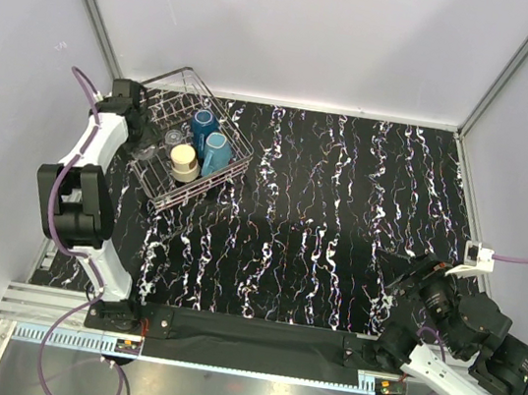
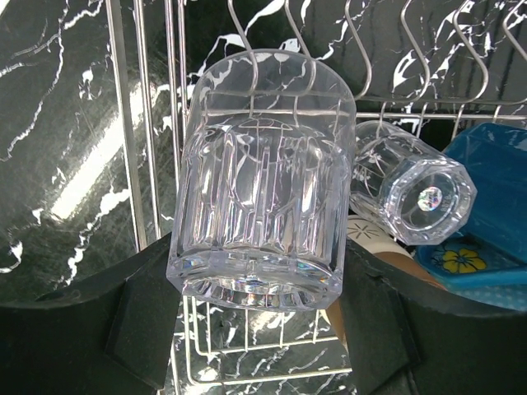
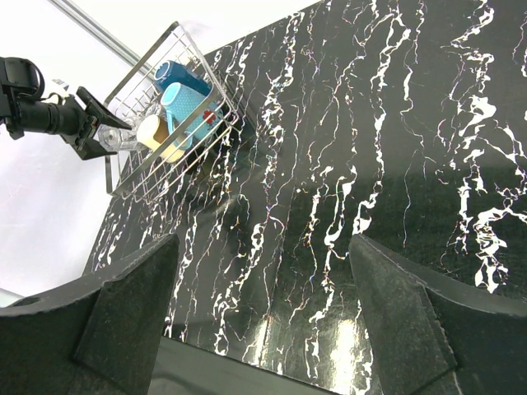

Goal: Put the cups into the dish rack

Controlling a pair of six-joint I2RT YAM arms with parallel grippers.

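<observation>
The left gripper (image 3: 107,138) clasps a clear ribbed glass tumbler (image 2: 262,177) between its black fingers (image 2: 140,325), holding it at the left side of the silver wire dish rack (image 1: 183,86); whether the tumbler is past the rim I cannot tell; a second clear glass tumbler (image 2: 412,191), a dark blue cup (image 1: 202,127), a light blue cup (image 1: 217,154) and a beige cup (image 1: 185,161) lie inside the rack; the right gripper (image 3: 263,304) hangs well apart over the black marbled table (image 1: 340,219), jaws spread wide and empty.

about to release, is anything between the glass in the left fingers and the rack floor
Nothing visible: bare dish rack wires show beyond the held glass. A second clear glass lies close beside it.
</observation>
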